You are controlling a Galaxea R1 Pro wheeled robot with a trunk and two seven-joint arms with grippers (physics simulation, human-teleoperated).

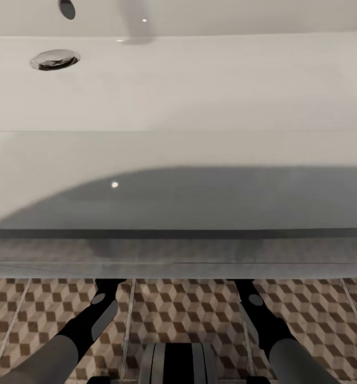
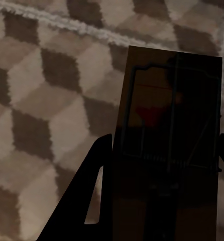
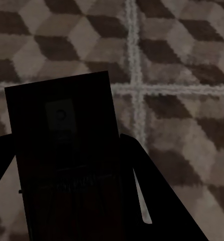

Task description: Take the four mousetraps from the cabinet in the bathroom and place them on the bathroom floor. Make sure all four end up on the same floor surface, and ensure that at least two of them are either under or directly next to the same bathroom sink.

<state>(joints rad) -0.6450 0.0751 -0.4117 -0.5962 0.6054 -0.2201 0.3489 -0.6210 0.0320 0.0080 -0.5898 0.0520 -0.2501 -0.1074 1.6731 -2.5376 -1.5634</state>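
In the left wrist view a mousetrap (image 2: 167,115), a dark tan board with wire parts and a red spot, sits between the fingers of my left gripper (image 2: 162,150), which is shut on it just above the bathroom floor (image 2: 46,100). In the right wrist view my right gripper (image 3: 67,150) is shut on a second mousetrap (image 3: 62,125), over the cube-pattern tiles (image 3: 182,75). Both traps are in deep shadow. In the head view both forearms (image 1: 101,312) (image 1: 256,312) reach under the front edge of the white sink (image 1: 178,96), which hides the grippers. The cabinet is out of view.
The sink basin has a chrome drain (image 1: 55,59) at the far left. Its grey front edge (image 1: 178,233) overhangs the floor. Patterned tiles (image 1: 184,309) lie between the arms, and my dark base (image 1: 176,362) shows at the bottom.
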